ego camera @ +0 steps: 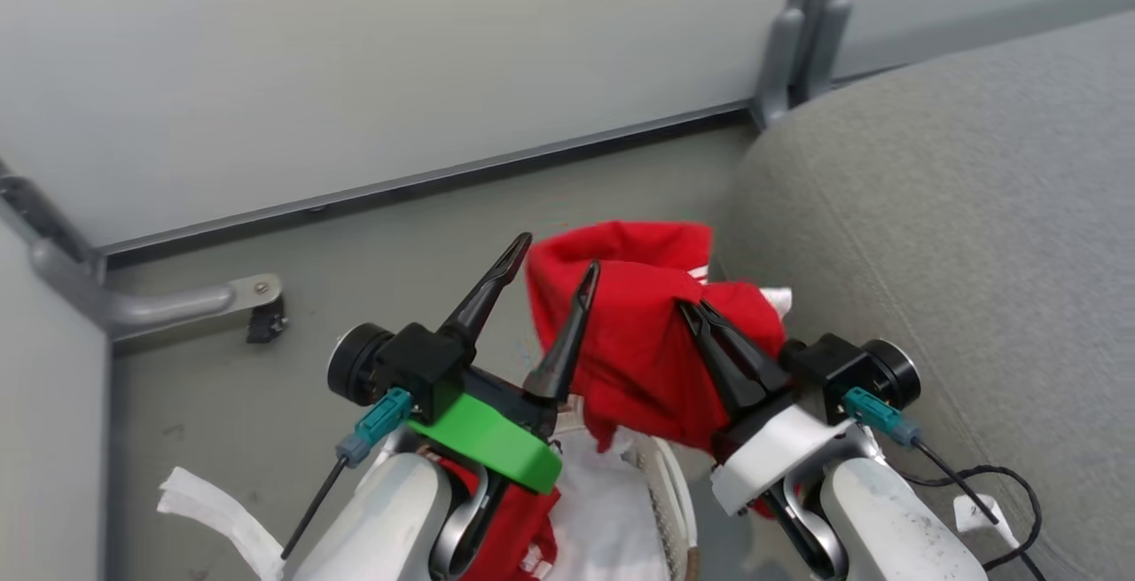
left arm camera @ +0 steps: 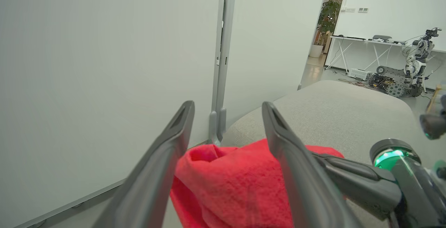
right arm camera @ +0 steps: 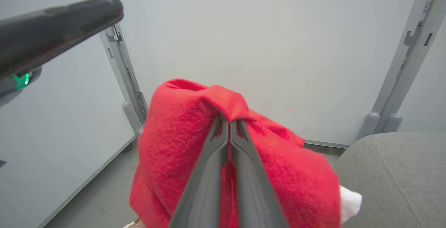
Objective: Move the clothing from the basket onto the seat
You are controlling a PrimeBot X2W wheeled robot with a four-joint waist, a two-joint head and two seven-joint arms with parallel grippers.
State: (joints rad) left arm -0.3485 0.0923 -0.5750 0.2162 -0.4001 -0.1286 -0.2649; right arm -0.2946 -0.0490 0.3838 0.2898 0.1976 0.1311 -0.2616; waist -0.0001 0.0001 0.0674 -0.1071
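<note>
Clothing (ego camera: 638,341) pinched by right gripper (ego camera: 693,308); basket (ego camera: 665,492) mostly hidden.

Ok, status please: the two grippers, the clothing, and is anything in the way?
Left gripper open, not gripping. Right gripper shut on red garment, held above basket, beside seat. Nothing seen blocking the way to seat.

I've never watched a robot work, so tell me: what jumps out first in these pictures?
A bright red garment hangs in mid-air at the centre of the head view, pinched by the shut right gripper just over the basket. Beside it the left gripper stands wide open. The big grey seat curves along the right side.
</note>
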